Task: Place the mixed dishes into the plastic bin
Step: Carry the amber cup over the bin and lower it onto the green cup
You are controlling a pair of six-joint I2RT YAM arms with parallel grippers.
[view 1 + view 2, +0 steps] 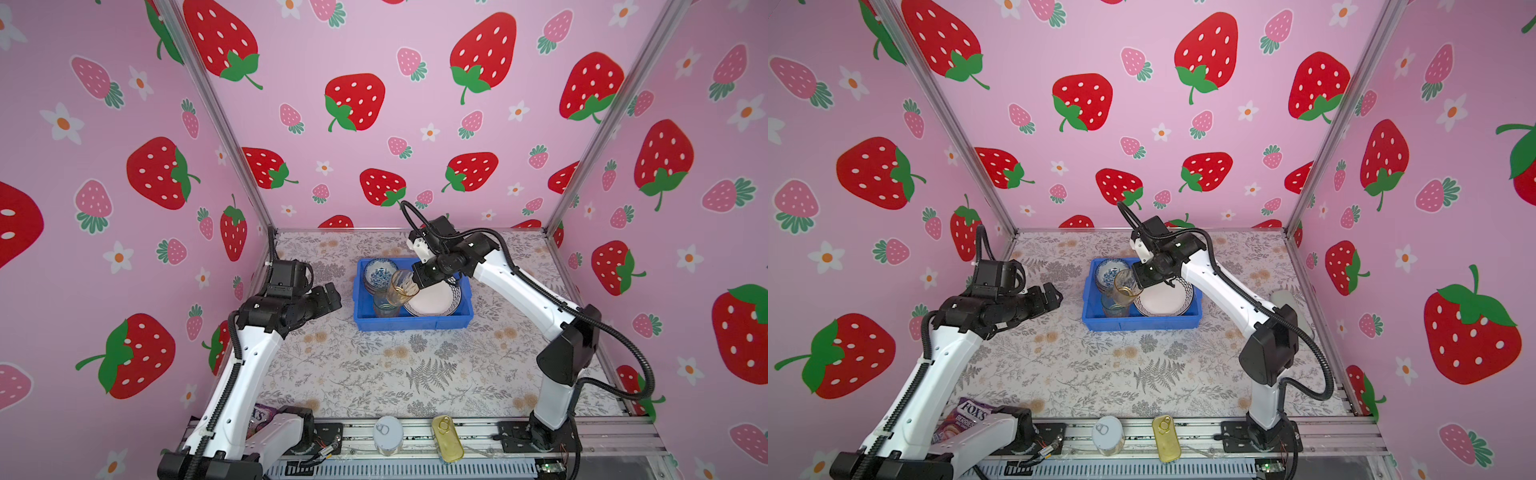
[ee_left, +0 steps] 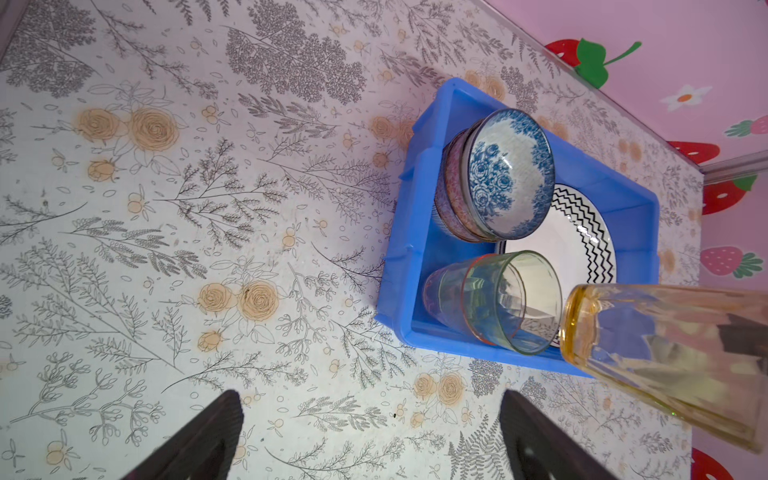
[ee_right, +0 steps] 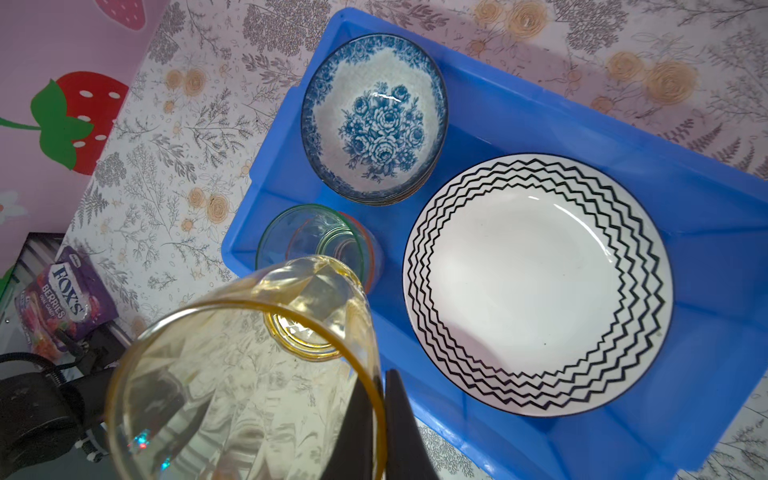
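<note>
Right gripper (image 1: 415, 281), clamped on the rim of the amber tumbler (image 1: 401, 287), holds it tilted above the blue bin (image 1: 411, 322), where bowls (image 1: 379, 274), a plate (image 1: 434, 302) and nested tumblers (image 1: 384, 308) already sit; apparently the last dish. Left gripper (image 1: 333, 299) hangs open, empty.

Bin (image 3: 540, 124): smooth blue plastic. Plate (image 3: 536, 286) inside bin: glossy glazed ceramic. Amber tumbler (image 3: 249, 395): translucent, glossy, faceted. Table (image 2: 166, 249): matt printed covering.

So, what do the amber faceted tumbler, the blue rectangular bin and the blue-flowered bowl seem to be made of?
The amber faceted tumbler: glass or clear plastic; see-through, bright glints. The blue rectangular bin: moulded plastic, soft sheen, even colour. The blue-flowered bowl: probably glazed ceramic; glossy highlight over the pattern.
</note>
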